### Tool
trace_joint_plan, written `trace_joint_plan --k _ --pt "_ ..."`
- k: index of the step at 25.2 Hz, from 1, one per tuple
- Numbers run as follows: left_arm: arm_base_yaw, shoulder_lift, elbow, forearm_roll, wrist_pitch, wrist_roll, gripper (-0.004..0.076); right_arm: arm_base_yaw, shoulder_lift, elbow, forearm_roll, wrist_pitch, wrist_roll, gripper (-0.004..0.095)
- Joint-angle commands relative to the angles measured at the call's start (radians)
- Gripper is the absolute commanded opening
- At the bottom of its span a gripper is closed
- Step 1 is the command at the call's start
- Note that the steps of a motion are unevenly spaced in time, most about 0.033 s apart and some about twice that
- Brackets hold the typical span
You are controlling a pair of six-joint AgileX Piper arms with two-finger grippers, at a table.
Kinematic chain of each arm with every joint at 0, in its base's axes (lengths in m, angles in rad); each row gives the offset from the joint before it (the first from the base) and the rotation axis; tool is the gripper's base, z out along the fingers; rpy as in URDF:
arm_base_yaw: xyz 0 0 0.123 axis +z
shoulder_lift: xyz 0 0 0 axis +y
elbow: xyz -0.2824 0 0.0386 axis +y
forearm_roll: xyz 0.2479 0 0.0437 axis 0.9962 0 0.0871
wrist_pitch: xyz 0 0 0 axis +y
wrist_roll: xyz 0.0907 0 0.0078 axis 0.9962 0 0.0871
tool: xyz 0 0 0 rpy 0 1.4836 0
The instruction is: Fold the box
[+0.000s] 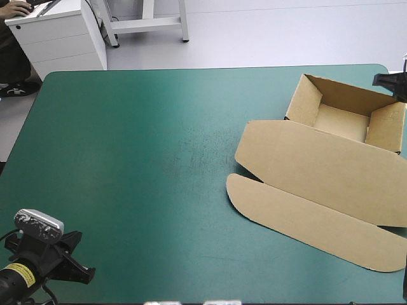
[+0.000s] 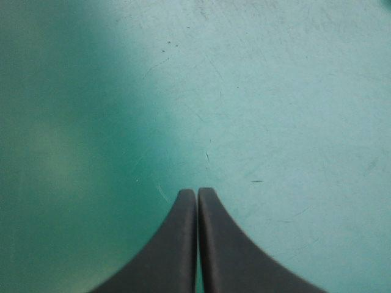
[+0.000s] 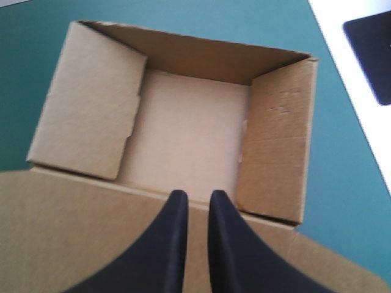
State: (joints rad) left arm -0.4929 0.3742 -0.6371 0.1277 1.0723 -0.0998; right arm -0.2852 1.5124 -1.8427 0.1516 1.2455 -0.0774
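The brown box (image 1: 340, 121) lies at the table's right side as an open tray with raised walls. Its lid (image 1: 324, 171) lies flat toward the near edge, ending in a rounded tuck flap (image 1: 305, 219). My right gripper (image 1: 383, 80) shows at the right edge, raised over the tray's far right corner. In the right wrist view it (image 3: 199, 194) hovers over the seam between lid and tray (image 3: 183, 134), shut with only a narrow slit and nothing held. My left gripper (image 1: 86, 273) sits at the near left corner, far from the box. It (image 2: 197, 190) is shut over bare teal-green cover.
The teal-green cover (image 1: 146, 159) spreads wide between my left gripper and the box. The tray stands close to the table's right edge (image 3: 342, 152). A white cabinet (image 1: 60, 38) stands beyond the far left corner.
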Motion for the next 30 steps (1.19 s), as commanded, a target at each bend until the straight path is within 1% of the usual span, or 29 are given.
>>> trace_joint_plan --k 1,3,5,8,11,14,20,23,24,25,27,28,30 --pt "-0.004 0.013 -0.024 0.007 -0.054 0.001 -0.0010 0.073 -0.133 0.075 0.018 0.009 -0.017 0.0000" --pt "-0.004 0.013 -0.024 0.007 -0.054 0.001 -0.0010 0.134 -0.189 0.157 0.018 0.007 -0.027 0.0000" --pt "-0.004 0.013 -0.024 0.007 -0.054 -0.001 -0.0010 0.194 -0.251 0.246 0.018 -0.018 -0.032 -0.0001" --pt "-0.004 0.013 -0.024 0.004 -0.060 -0.005 -0.0010 0.274 -0.342 0.379 0.018 -0.085 -0.057 -0.0001" --pt "-0.004 0.012 -0.024 0.004 -0.106 -0.026 -0.0010 0.349 -0.442 0.513 0.018 -0.164 -0.108 -0.0001" --pt "-0.004 0.012 -0.024 0.007 -0.138 -0.028 -0.0010 0.401 -0.539 0.650 0.018 -0.233 -0.139 -0.0001" --pt "-0.004 -0.010 -0.017 0.007 -0.227 -0.017 -0.0010 0.413 -0.749 0.880 0.018 -0.355 -0.155 -0.0001" --pt "-0.004 -0.080 0.049 0.007 -0.285 -0.017 -0.0010 0.413 -0.918 1.044 0.038 -0.428 -0.155 -0.0001" --pt "-0.004 -0.099 0.063 0.007 -0.288 -0.017 -0.0010 0.413 -0.946 1.065 0.049 -0.441 -0.155 -0.0001" --pt "-0.004 -0.136 0.083 0.007 -0.290 -0.017 -0.0010 0.413 -1.017 1.114 0.064 -0.476 -0.150 -0.0001" --pt "-0.004 -0.198 0.103 0.007 -0.290 -0.017 -0.0010 0.413 -1.124 1.175 0.064 -0.544 -0.136 -0.0001" --pt "-0.004 -0.215 0.108 0.007 -0.290 -0.017 -0.0010 0.413 -1.152 1.191 0.064 -0.560 -0.136 -0.0001" --pt "-0.004 -0.278 0.126 0.007 -0.295 -0.017 -0.0010 0.413 -1.271 1.255 0.064 -0.607 -0.129 -0.0001"
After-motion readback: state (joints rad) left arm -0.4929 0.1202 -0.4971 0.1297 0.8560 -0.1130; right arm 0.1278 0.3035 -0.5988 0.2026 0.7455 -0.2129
